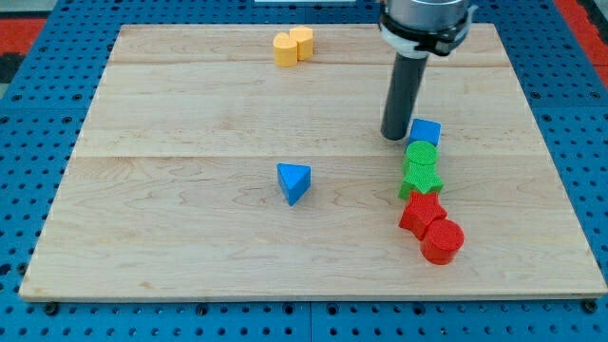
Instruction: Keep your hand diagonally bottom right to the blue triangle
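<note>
The blue triangle (294, 181) lies near the middle of the wooden board (190, 237). My tip (394, 136) is on the board to the triangle's upper right, well apart from it. The tip stands just left of a blue cube (427, 131), close to it or touching it; I cannot tell which.
Below the blue cube runs a column of blocks: a green cylinder (421, 154), a green star (420, 179), a red star (421, 211) and a red cylinder (442, 240). A yellow hexagon (285, 48) and a yellow cylinder (302, 42) sit at the top. The board's right edge is well apart from the column.
</note>
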